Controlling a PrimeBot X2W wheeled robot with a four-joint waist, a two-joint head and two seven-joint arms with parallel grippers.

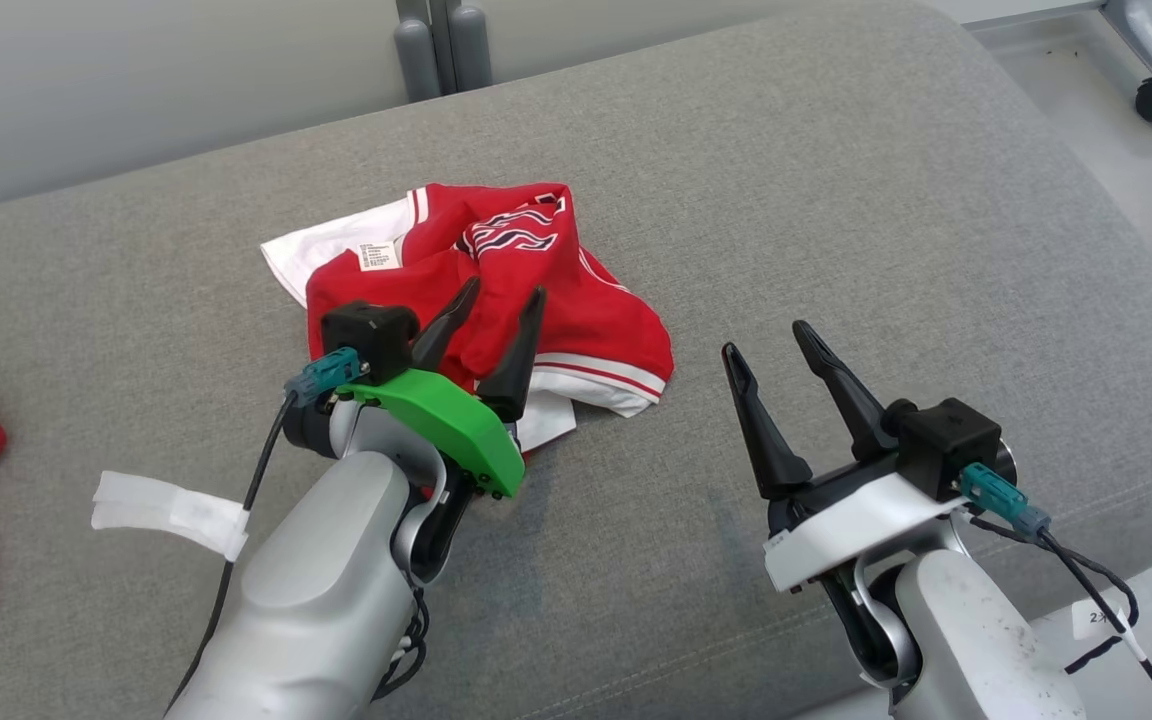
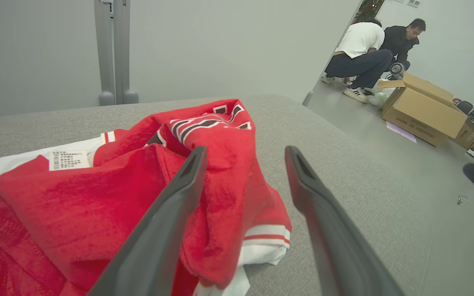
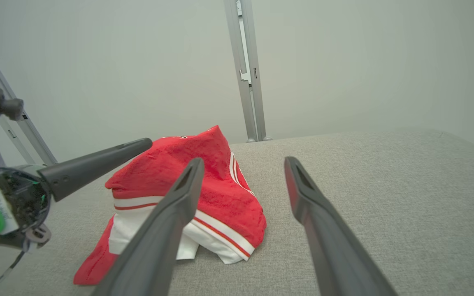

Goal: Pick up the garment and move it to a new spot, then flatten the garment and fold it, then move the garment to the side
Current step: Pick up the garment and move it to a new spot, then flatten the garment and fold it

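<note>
1. Your left claw [image 1: 504, 290] hangs spread over the red garment [image 1: 596, 325], pinching nothing.
2. The garment lies bunched on the grey cushion [image 1: 836, 200]. It looks soft, light and floppy, so take a striped hem edge.
3. Your right claw [image 1: 766, 340] is spread just beside it, empty.

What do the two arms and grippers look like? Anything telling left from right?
Both: silver-grey forearms, two long tapered dark fingers, black cube camera with teal plug and black cable. Left gripper has a bright green cover; right gripper has a white cover. White tape tags on both cables.
</note>
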